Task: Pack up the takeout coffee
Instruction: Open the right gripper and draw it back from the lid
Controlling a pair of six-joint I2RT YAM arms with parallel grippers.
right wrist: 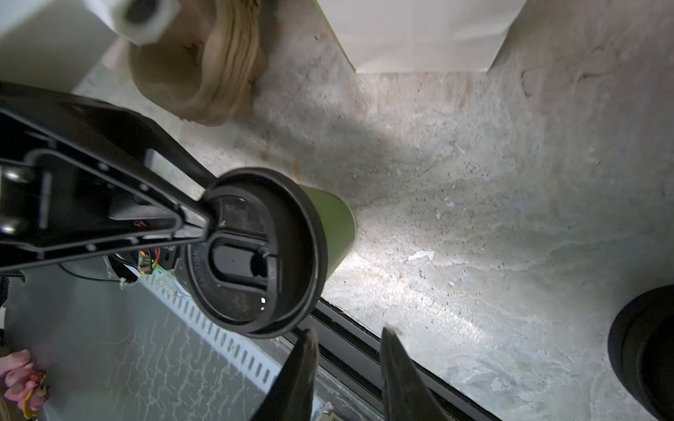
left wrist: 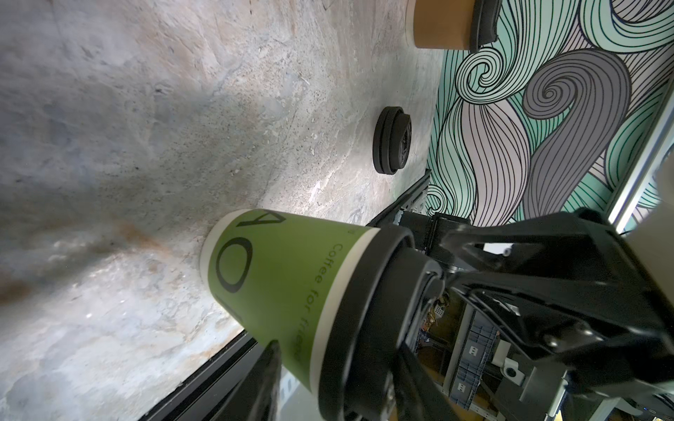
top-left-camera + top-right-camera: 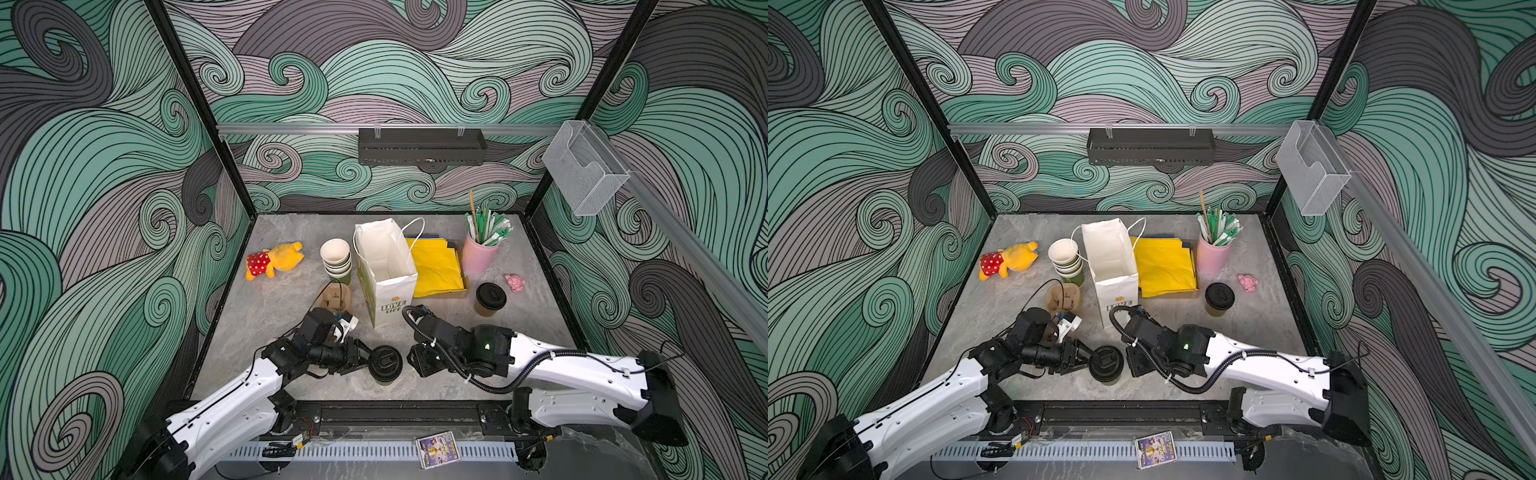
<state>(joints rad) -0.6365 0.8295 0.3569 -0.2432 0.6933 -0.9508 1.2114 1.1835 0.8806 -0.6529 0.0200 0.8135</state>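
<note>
Left fingers [image 2: 262, 386] clamp green lidded cup [image 3: 385, 363] at its top, worktop [image 3: 270, 316] 6 o'clock. Right fingers [image 1: 302, 368] parted, empty, just beside at its 3 o'clock. Tan lidded cup [image 3: 490, 299] stands at worktop 3 o'clock.

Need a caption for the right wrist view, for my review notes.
Left gripper grips the lidded green cup near its rim; right gripper hovers open and empty beside it.

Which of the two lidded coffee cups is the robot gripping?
The green cup, clamped by the left gripper; the brown cup stands apart, untouched.
</note>
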